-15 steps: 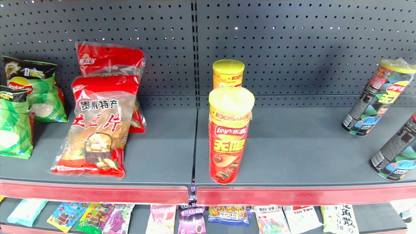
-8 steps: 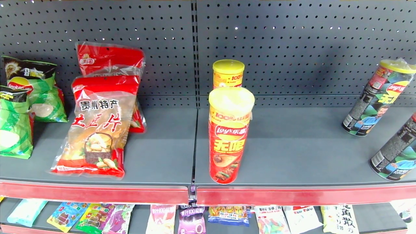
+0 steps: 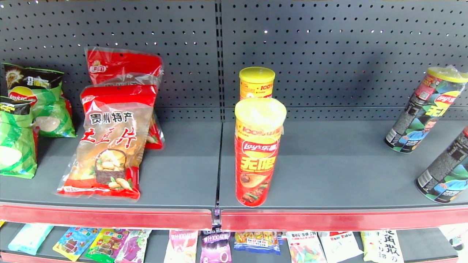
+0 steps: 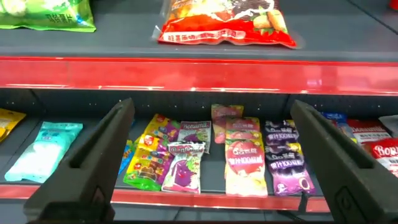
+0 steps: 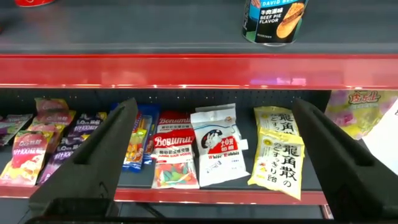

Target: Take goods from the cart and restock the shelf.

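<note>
The left gripper hung spread wide and empty before the shelf, a red snack bag lying on the tier above it and candy packets on the lower tier straight ahead. The right gripper, equally wide and empty, faced a white packet on that lower tier, a dark canister standing on the tier above.

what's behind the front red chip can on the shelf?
A second can with a yellow lid stands behind the front red can. Its lid and upper band show; its lower body is covered, so any contact is unclear.
</note>
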Controlling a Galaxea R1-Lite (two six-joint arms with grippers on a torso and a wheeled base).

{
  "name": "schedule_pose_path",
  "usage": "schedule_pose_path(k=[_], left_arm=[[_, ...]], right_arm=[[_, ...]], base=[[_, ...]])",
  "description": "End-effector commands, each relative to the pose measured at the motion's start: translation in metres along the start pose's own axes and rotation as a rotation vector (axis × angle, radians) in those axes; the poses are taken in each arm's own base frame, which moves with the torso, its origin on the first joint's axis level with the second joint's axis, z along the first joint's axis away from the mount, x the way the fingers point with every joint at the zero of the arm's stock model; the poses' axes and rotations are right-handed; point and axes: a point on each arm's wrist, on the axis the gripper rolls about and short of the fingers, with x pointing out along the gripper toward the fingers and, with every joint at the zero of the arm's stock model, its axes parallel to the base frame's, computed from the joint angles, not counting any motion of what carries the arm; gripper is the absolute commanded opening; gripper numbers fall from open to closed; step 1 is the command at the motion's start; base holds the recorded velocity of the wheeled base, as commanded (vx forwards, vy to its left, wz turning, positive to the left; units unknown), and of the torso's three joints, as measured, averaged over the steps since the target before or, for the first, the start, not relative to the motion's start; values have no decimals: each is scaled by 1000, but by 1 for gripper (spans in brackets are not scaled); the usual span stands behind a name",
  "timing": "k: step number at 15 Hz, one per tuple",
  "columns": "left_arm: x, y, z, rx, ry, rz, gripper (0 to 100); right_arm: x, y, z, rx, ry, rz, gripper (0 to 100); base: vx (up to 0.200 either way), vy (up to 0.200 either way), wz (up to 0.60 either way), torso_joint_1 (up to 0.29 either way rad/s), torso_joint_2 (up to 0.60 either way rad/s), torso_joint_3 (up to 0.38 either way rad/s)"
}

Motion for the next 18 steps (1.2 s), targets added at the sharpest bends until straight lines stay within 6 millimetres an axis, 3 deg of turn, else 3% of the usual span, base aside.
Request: schedule_pose_path(k=[1, 5, 9, 14, 18], left_arm=[[0, 0, 0, 1, -3, -2, 100], [0, 0, 0, 0, -3, 1, 100], [0, 0, 0, 1, -3, 1, 100], [0, 0, 0, 1, -3, -2, 100], [0, 0, 0, 1, -3, -2, 100]], right_arm=[[0, 0, 0, 2, -2, 0, 100], [0, 0, 0, -2, 0, 0, 100], [0, 0, 0, -3, 0, -1, 100], [0, 0, 0, -3, 0, -1, 100], [0, 0, 0, -5, -2, 2, 100]], base=[[0, 0, 0, 0, 0, 0], [0, 0, 0, 0, 0, 0], [-200, 0, 0, 13, 7, -1], [0, 0, 0, 0, 0, 0], [0, -200, 0, 7, 0, 2]])
